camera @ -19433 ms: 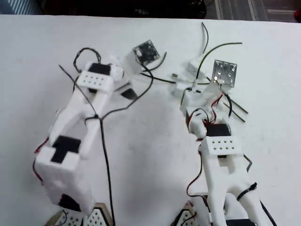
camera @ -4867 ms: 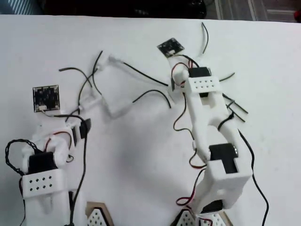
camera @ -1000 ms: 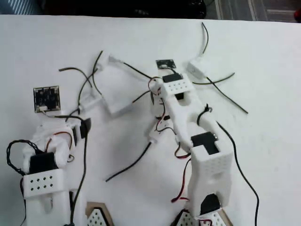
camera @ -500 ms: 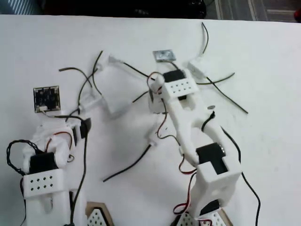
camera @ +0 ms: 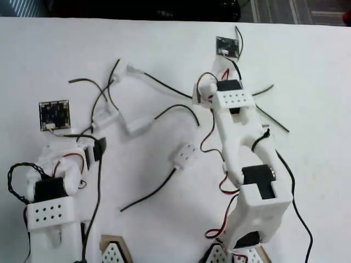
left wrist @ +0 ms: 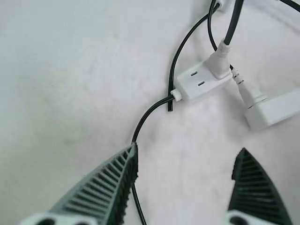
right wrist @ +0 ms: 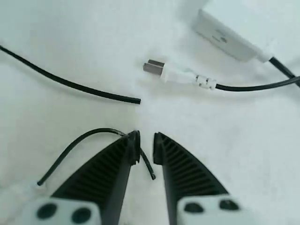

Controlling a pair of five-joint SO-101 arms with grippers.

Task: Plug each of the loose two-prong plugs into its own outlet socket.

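In the right wrist view my right gripper (right wrist: 144,140) is shut, with only a slit between its ribbed fingertips and nothing held. A thin black wire end (right wrist: 148,168) lies under them. Just beyond lies a loose white two-prong plug (right wrist: 174,73) on its black cord, and past it a white outlet block (right wrist: 227,33). My left gripper (left wrist: 183,180) stands open above the table. Ahead of it a white outlet socket (left wrist: 198,84) has one plug (left wrist: 219,60) in it and two free slots. Another white plug (left wrist: 271,108) lies beside it.
In the high view a white socket block (camera: 185,155) with a black cord lies mid-table, apart from both arms. The right arm (camera: 236,126) stretches toward the far edge; the left arm (camera: 55,175) is folded at the near left. Loose black wires (camera: 175,109) cross the table.
The right arm has swung right and toward the far edge, away from the white socket block, which stays mid-table. The left arm has not moved.
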